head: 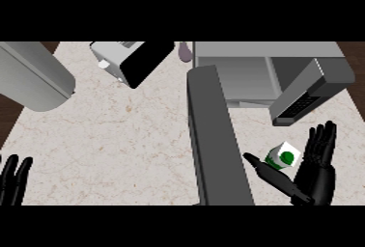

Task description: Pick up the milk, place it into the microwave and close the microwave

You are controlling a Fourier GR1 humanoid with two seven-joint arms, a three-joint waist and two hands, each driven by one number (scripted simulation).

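Milk, a small white carton with a green label [282,157], stood on the pale counter [114,140] between the right hand's [314,169] straight, spread thumb and fingers, ungripped. Probably light and stiff; I'd grab its flat sides.

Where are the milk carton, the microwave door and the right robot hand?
milk carton [282,157]: head view, on its white and green top face.
microwave door [214,144]: head view, middle of the open dark panel.
right robot hand [315,170]: head view, on the palm, fingers straight, beside the carton.
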